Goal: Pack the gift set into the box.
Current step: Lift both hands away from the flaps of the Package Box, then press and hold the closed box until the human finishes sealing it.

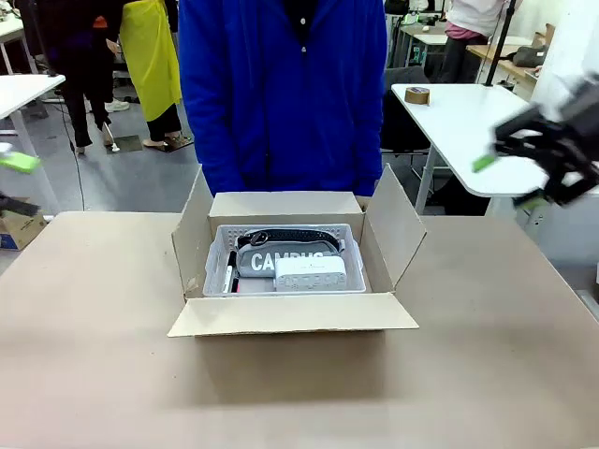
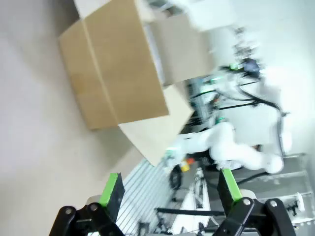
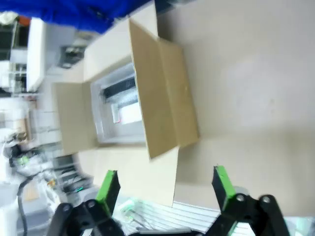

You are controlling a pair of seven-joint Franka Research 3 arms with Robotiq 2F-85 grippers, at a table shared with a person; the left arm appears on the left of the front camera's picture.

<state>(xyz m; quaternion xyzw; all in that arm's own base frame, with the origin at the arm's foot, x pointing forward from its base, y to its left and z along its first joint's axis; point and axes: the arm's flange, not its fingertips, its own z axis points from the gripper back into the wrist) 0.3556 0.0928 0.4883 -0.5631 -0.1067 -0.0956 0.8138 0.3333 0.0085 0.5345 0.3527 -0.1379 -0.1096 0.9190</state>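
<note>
The brown cardboard box stands open at the table's middle, its four flaps spread. Inside lies the gift set: a light grey tray holding a grey "CAMPUS" pouch, a small white box and a black band. My right gripper hangs open and blurred in the air off the table's right side, well clear of the box. At the far left edge my left gripper is open too. In the left wrist view the open gripper sees the box from outside. The right wrist view's open gripper looks at the box and gift set.
A person in a blue coat stands right behind the box at the far side. The beige table is bare around the box. A white table with a tape roll stands at the back right.
</note>
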